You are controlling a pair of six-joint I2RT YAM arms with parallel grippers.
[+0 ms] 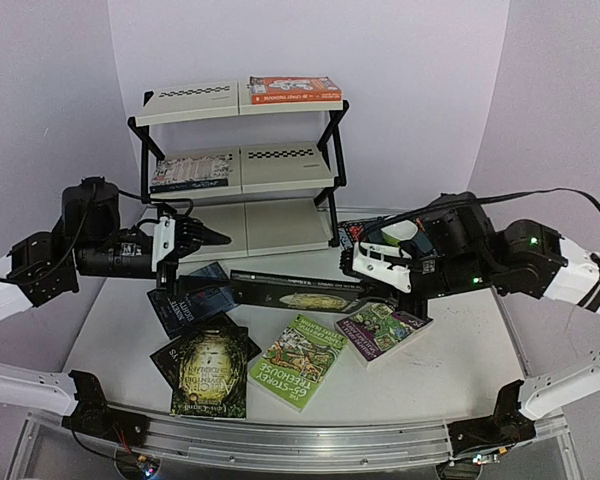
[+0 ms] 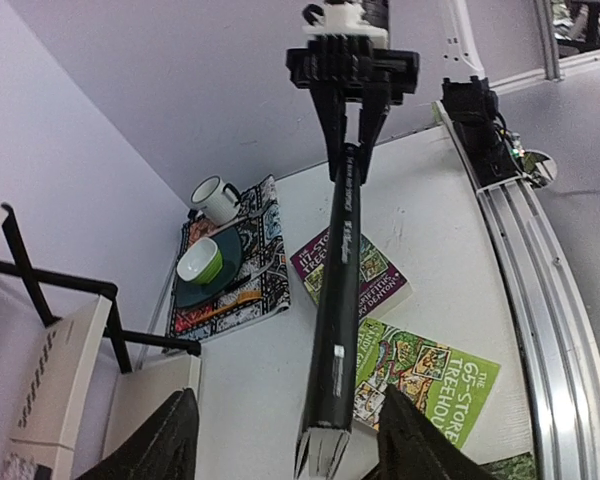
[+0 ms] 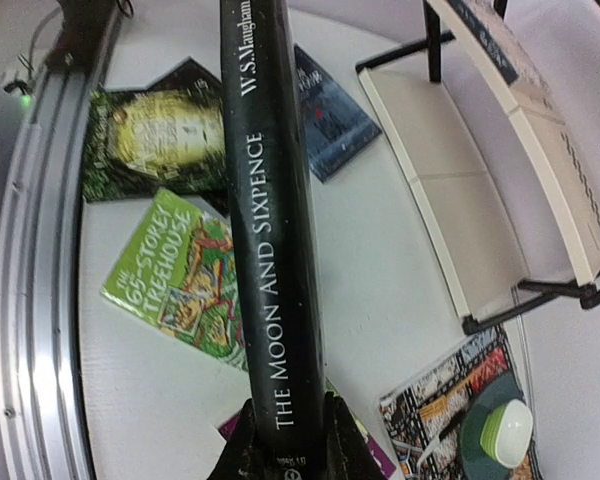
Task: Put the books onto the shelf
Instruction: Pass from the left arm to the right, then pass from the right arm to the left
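The black book is showing white lettering; the bright green book, purple book and dark green-gold book are displaying illustrated covers; the shelf is showing cream panels with black-and-white checker strips.

My top camera sits high at the near side and looks down across the surface to the shelf. My two wrist cameras sit low and close, facing each other along the black book. All three see the green book.
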